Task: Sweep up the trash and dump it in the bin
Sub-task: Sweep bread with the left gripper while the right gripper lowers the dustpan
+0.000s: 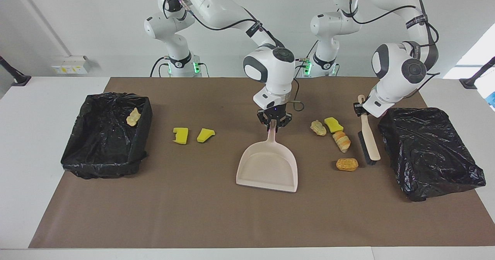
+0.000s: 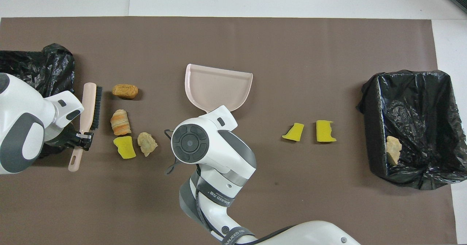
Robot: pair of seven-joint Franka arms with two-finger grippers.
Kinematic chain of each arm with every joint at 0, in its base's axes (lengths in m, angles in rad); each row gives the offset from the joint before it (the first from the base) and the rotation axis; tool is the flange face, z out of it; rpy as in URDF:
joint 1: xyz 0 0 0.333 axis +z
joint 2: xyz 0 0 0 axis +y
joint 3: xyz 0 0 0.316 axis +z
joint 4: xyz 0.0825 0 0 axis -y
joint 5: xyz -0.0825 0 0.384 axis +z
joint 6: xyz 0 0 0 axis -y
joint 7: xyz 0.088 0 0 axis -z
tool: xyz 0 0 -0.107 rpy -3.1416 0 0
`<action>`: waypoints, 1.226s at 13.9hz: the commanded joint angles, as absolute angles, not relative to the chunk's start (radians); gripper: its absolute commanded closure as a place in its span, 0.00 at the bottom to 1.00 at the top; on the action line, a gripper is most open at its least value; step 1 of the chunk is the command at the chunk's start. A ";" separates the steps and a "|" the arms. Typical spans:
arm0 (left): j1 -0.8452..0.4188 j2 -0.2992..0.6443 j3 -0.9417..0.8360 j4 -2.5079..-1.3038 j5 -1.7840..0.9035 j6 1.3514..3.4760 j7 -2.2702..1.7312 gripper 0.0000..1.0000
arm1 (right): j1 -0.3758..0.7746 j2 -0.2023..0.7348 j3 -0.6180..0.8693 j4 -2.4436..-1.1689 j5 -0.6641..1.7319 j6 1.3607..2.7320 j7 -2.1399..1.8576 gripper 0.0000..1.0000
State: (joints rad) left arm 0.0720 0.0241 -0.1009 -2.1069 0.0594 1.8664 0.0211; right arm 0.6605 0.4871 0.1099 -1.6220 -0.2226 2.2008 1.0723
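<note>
Now your right gripper [image 1: 275,124] is pinched on the handle of the dustpan [image 1: 268,166], which lies flat at the middle of the mat with its mouth pointing away from the robots. Your left gripper [image 1: 360,110] is clamped on the brush [image 1: 368,139], bristles on the mat beside the crumpled black bag [image 1: 429,151]. Between brush and dustpan lie a beige lump [image 1: 318,127], a yellow sponge chunk [image 1: 333,124], a striped roll [image 1: 342,141] and a brown roll [image 1: 347,164]. Two more yellow chunks [image 1: 193,135] sit between the dustpan and the bin [image 1: 107,136], which holds one beige piece [image 1: 133,117].
</note>
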 commanded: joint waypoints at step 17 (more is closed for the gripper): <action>-0.126 -0.144 -0.104 -2.375 -0.135 1.951 -0.317 1.00 | 0.382 0.261 0.121 -1.719 -0.003 1.922 -0.390 1.00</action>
